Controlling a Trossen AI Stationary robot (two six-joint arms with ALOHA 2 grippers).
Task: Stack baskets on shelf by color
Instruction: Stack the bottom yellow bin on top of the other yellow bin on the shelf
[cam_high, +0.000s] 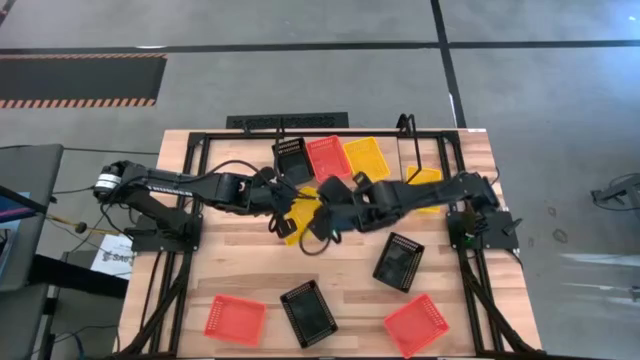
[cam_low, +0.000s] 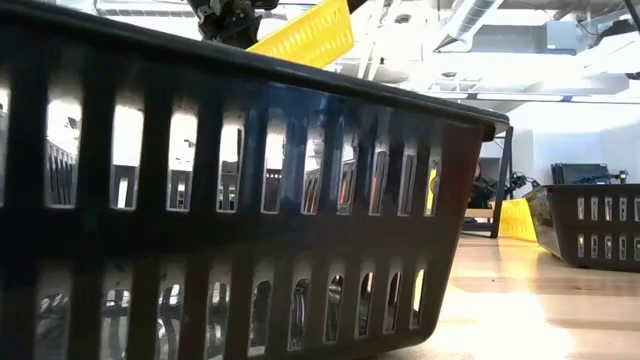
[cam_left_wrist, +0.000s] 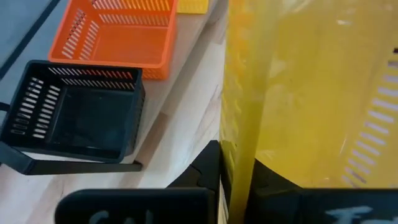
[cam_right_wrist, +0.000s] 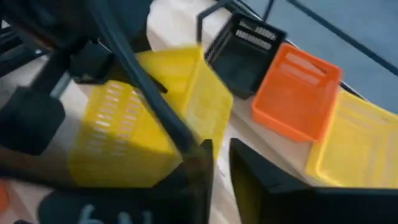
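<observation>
**Yellow basket held above the tabletop**

I see my left tool (cam_high: 283, 205) clamped on the wall of a yellow basket (cam_high: 303, 215), lifted near the shelf (cam_high: 330, 135). My right tool (cam_high: 325, 228) is beside this basket, its fingers slightly apart, gripping nothing.

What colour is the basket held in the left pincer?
Yellow: the held basket fills the right part of the left wrist view, clamped in the left pincer.

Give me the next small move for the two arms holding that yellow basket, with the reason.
Probably draw the right gripper back: its fingers have parted from the yellow basket, while the left gripper is shut on its wall and can carry it to the yellow one on the shelf.
</observation>
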